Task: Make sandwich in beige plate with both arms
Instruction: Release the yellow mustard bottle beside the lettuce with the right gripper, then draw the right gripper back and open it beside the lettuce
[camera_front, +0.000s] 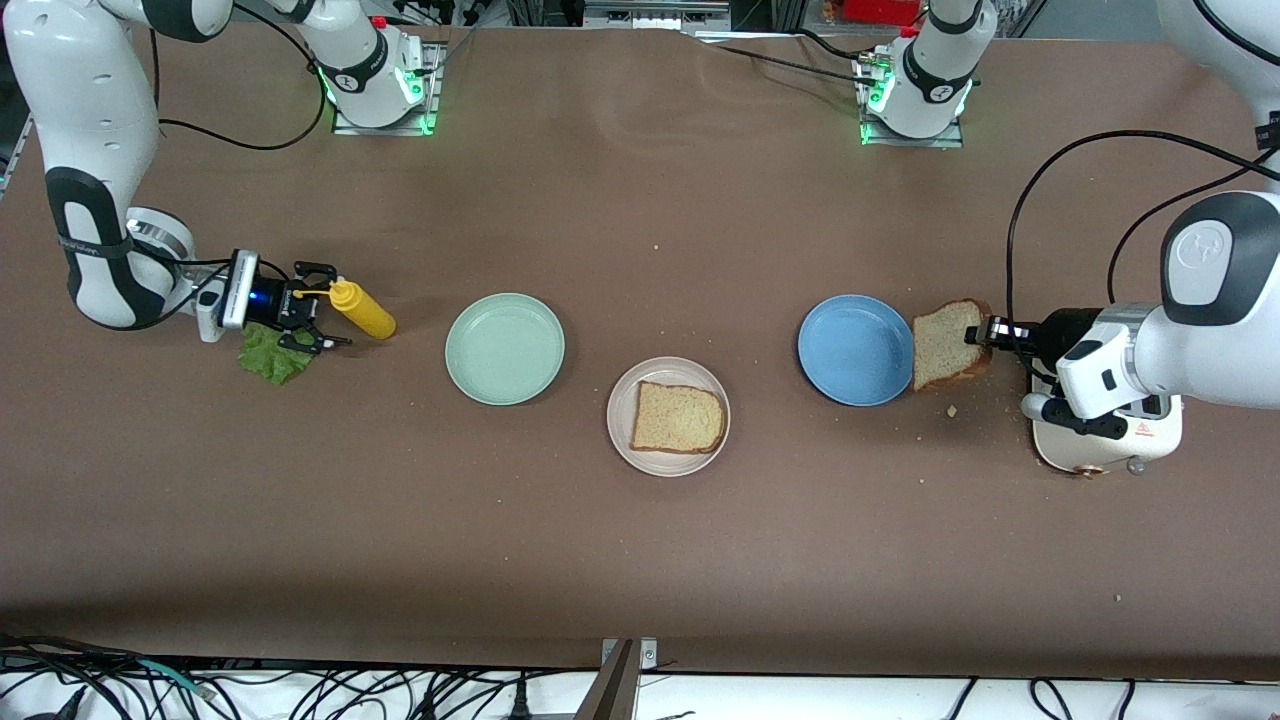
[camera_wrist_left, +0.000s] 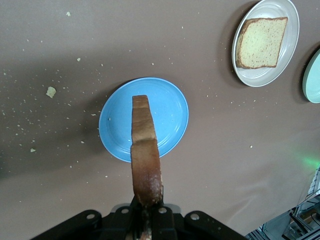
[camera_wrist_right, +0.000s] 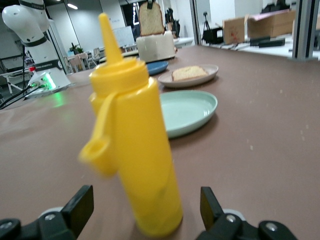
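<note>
While one bread slice (camera_front: 678, 417) lies in the beige plate (camera_front: 622, 440), the left gripper (camera_front: 985, 331) clamps the second slice (camera_front: 945, 343) above the blue plate (camera_front: 855, 350); the right gripper (camera_front: 318, 307) (jaws apart) flanks a mustard bottle (camera_front: 364, 309), lettuce (camera_front: 273, 356) untouched on the tabletop (camera_front: 640, 560).

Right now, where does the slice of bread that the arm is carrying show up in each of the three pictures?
Front view: held slice in the left gripper, beside the blue plate.
Left wrist view: held slice seen edge-on, over the blue plate.
Right wrist view: held slice small and distant, above the toaster.
Shared landmark: the beige plate with the other slice.
</note>
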